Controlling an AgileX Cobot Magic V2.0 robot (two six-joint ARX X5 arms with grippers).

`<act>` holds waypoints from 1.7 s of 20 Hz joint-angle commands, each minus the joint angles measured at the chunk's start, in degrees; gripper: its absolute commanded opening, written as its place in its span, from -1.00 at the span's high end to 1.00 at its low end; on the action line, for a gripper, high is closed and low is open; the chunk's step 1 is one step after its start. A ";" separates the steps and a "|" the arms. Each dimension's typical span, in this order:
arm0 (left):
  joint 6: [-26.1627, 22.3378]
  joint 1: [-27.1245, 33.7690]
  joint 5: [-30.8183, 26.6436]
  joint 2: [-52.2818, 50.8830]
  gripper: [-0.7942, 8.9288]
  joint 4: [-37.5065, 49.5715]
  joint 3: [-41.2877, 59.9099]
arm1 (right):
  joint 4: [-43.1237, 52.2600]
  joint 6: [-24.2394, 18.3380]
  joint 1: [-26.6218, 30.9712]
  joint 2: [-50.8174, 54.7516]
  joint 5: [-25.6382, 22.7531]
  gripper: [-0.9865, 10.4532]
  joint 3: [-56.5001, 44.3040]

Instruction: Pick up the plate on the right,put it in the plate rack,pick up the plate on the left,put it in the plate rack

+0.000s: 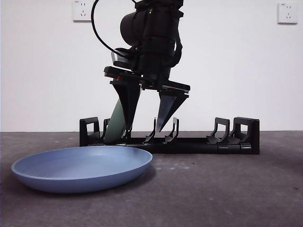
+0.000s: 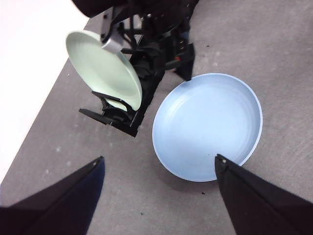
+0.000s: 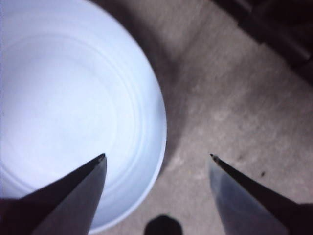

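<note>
Green plate [image 1: 115, 124] stands on edge in the plate rack [image 1: 189, 142], in a slot near one end, leaning. Rack lies long across the far part of the table [image 1: 227, 189].

Blue plate [image 1: 80, 168] lies flat on the table, just in front of the rack, at the end that holds the green plate.

Right gripper [image 1: 143, 128] is low over the rim of the blue plate, jaws well apart with nothing between them; one jaw is right beside the green plate.

Left gripper [image 2: 159, 157] hangs above the table near the blue plate, jaws wide, empty.
</note>
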State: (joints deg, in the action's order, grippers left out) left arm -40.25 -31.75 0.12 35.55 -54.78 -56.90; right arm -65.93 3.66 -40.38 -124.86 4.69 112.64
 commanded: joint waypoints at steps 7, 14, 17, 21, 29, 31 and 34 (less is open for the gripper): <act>-0.92 -1.36 -0.24 0.46 0.04 0.39 0.09 | 2.12 0.90 -0.11 -3.10 0.00 0.22 -1.22; -0.92 -1.51 -0.33 0.46 0.04 0.44 0.09 | 5.97 1.44 -0.07 -3.15 0.35 0.36 -6.95; -0.92 -1.73 -0.31 0.46 0.04 0.44 0.09 | 6.27 1.77 -0.07 -3.15 1.29 0.58 -8.00; -0.92 -1.75 -0.13 0.48 0.04 0.39 0.09 | 6.49 1.77 -0.07 -3.15 2.69 0.74 -8.79; -4.26 -7.48 -0.17 3.41 -0.02 -0.96 0.09 | 5.09 1.53 -0.04 0.11 3.43 0.86 -8.20; -5.62 -10.01 -0.17 4.68 -0.02 -1.29 0.09 | 4.44 1.40 0.00 3.54 3.43 0.86 -7.72; -8.41 -14.49 -1.49 6.97 -0.02 -1.53 0.09 | 2.89 1.40 0.72 9.75 4.33 0.86 -7.69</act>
State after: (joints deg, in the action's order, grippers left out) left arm -46.98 -45.98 -1.34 42.46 -56.23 -56.90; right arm -63.00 5.54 -39.70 -115.42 8.62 104.57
